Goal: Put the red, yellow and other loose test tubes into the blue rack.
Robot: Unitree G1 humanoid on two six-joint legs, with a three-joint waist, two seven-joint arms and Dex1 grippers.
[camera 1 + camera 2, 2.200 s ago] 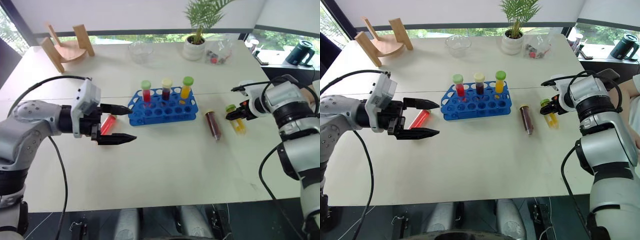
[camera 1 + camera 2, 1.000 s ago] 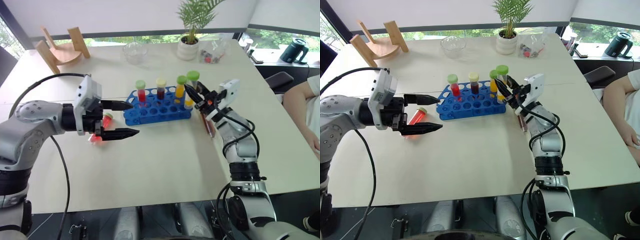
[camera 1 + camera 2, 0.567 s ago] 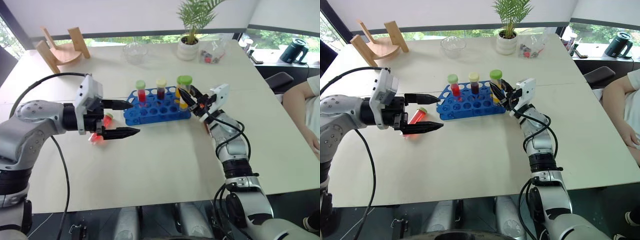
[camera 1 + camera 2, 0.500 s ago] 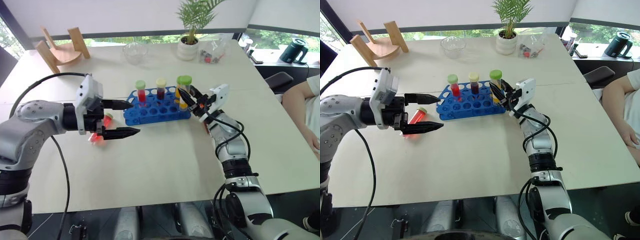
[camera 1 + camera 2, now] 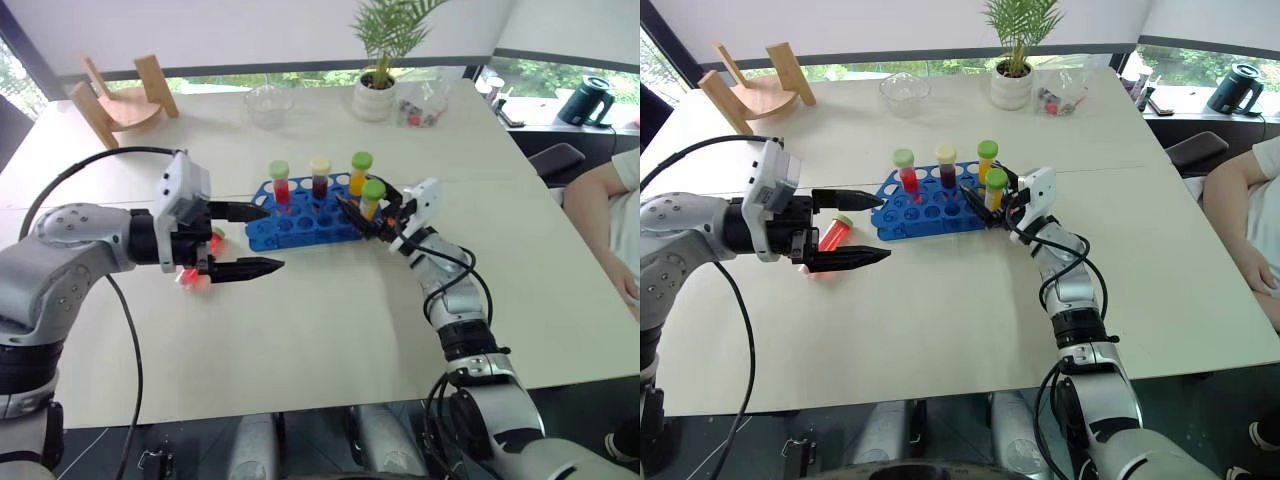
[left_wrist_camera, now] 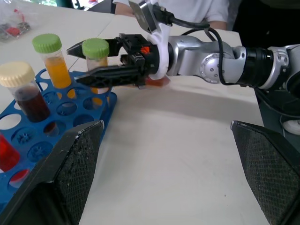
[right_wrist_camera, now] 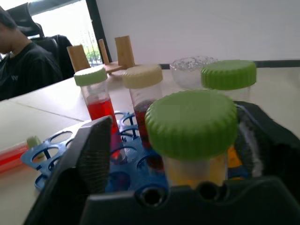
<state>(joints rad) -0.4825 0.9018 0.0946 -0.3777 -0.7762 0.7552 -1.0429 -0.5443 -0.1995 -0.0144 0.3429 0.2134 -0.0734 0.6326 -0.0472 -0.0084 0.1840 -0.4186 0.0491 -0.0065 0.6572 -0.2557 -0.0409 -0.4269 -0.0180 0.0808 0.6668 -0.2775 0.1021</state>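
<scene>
Pale cream, the worktop (image 5: 330,330) carries the blue rack (image 5: 305,212) near its middle, toward the far edge. Four tubes stand in the rack: a red one (image 5: 280,182), a dark one (image 5: 319,178) and a yellow one (image 5: 358,173) along its far row, and a second yellow tube (image 5: 371,198) at its right end, a row nearer. The right gripper (image 5: 362,215) sits level at that end of the rack, its fingers spread either side of this tube rather than clamped on it, so I judge it just seated and let go. The left gripper (image 5: 245,239) hangs wide open and empty off the rack's left end, above a loose red tube (image 5: 836,232) lying on the worktop. That tube remains to be placed; whether others remain I cannot tell.
</scene>
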